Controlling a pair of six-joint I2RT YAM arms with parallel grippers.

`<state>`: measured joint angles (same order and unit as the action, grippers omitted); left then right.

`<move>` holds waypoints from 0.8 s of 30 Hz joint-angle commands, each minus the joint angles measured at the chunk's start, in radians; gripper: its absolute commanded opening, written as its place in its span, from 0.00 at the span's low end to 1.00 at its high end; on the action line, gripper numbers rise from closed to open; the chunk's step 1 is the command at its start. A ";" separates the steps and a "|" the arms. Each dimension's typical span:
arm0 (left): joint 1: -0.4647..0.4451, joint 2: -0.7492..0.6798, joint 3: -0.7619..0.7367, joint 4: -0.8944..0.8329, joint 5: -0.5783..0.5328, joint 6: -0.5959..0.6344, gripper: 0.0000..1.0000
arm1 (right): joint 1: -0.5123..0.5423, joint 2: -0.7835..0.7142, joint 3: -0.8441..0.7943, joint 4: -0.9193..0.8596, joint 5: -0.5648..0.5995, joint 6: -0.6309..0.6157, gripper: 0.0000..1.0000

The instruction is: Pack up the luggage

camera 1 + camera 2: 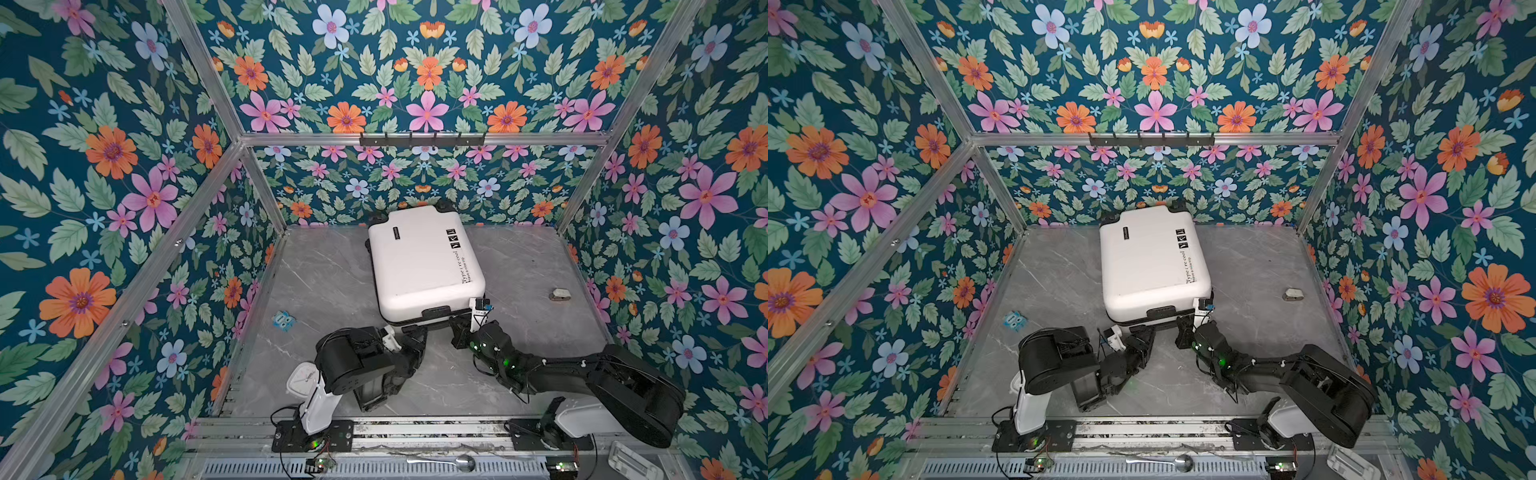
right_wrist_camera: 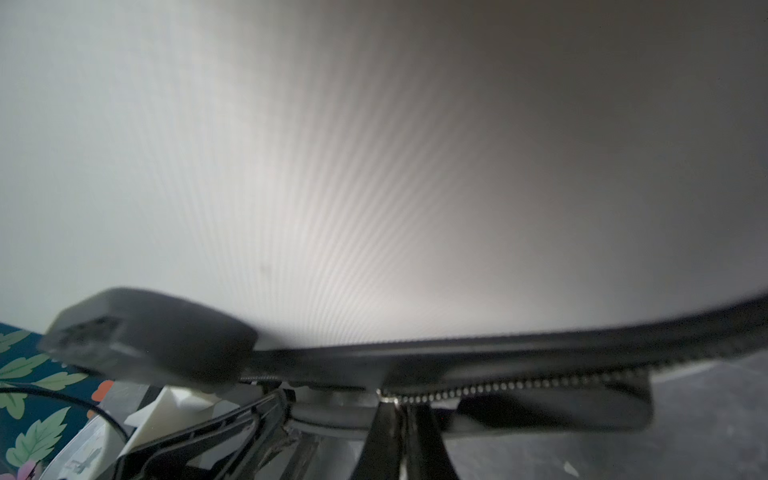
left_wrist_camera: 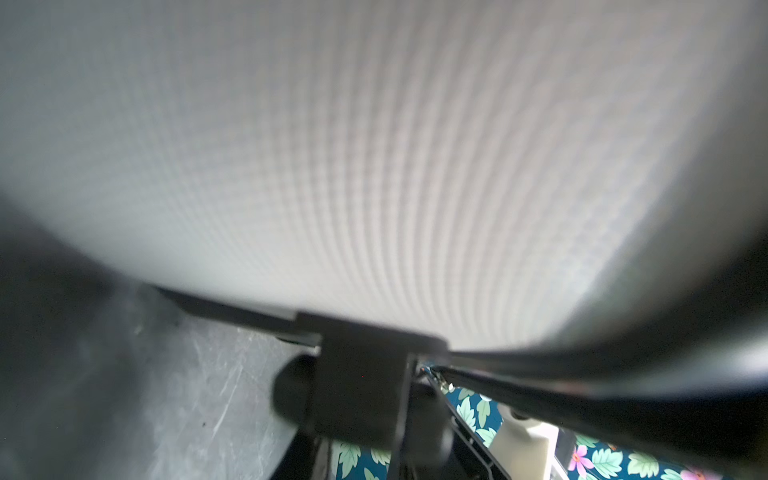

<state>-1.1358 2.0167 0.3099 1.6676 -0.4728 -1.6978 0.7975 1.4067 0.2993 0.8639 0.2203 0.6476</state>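
The luggage [image 1: 424, 266] [image 1: 1152, 262] lies flat and shut on the gray table [image 1: 324, 270], in the middle of both top views. Its far end is near the back wall. The white shell faces up, w/ black words along its right edge and a black handle [image 1: 436, 311] on the near side.

Both arms reach in from the bottom of the frame & meet at that near side. The left gripper [image 1: 415, 332] [image 1: 1144, 332] sits low, just below the handle. Its wrist cam is full of blurry white shell, w/ a black block [image 3: 361, 374] in the lower middle. Its jaws are partly open. The right gripper [image 1: 459, 326] [image 2: 395, 419] is at the near right corner. Its jaws are pressed together, tips right at the end of the zip [image 2: 519, 386] — too blurry to tell if the pull is between them.

Other stuff:
- A small blue toy [image 1: 283, 320] at left on the table, well apart from the luggage.
- A small gray lump [image 1: 560, 295] at right, also well apart.
- A white clock [image 1: 301, 380] at lower left, partly hidden behind the left arm.
- A spoon [image 1: 446, 461] on the metal rail at the bottom.
- A black hook rack [image 1: 422, 139] up on the back wall.
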 commanded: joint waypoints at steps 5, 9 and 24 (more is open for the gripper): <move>0.001 -0.010 -0.025 0.012 -0.010 -0.002 0.28 | 0.000 0.019 0.008 0.036 0.042 0.014 0.00; 0.001 -0.011 -0.029 0.012 -0.015 -0.008 0.28 | 0.000 -0.010 -0.007 -0.010 0.093 0.021 0.00; 0.001 -0.007 -0.041 0.012 -0.032 -0.023 0.24 | -0.077 -0.067 -0.089 0.004 0.136 0.000 0.00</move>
<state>-1.1370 2.0041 0.2779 1.6684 -0.4767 -1.7081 0.7383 1.3464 0.2195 0.8791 0.3202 0.6502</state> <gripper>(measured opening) 0.240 0.051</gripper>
